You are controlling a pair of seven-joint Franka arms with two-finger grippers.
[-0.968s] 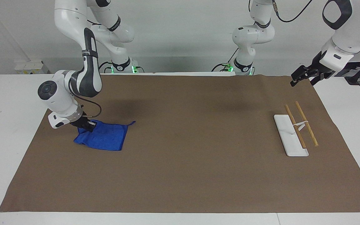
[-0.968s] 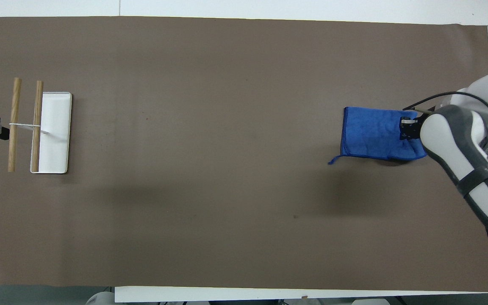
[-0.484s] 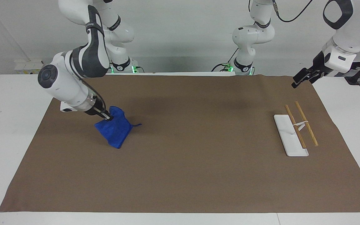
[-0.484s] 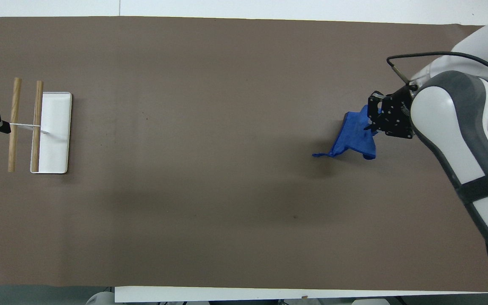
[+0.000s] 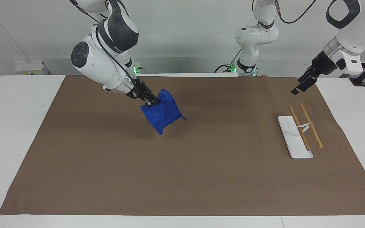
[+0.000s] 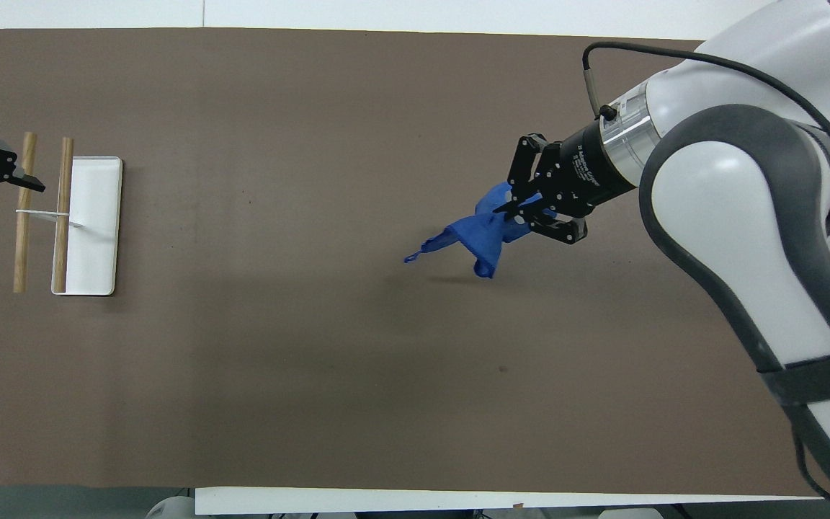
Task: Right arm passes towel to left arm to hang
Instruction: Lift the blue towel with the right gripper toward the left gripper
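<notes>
My right gripper (image 5: 152,102) is shut on the bright blue towel (image 5: 163,115) and holds it in the air over the brown mat, between the right arm's end and the middle. The towel (image 6: 483,234) hangs bunched from the right gripper (image 6: 523,209), its thin loop trailing toward the left arm's end. My left gripper (image 5: 299,87) is open and empty, raised over the mat's edge at the left arm's end. In the overhead view the left gripper (image 6: 17,220) shows over the rack's rods.
A white rack base (image 5: 295,139) with two wooden rods (image 5: 310,125) on a wire stand sits at the left arm's end; the base (image 6: 91,238) also shows in the overhead view. The brown mat (image 5: 182,177) covers most of the white table.
My right gripper has lifted the towel off the mat and carried it toward the middle. My left gripper has turned almost in place and now shows spread fingers.
</notes>
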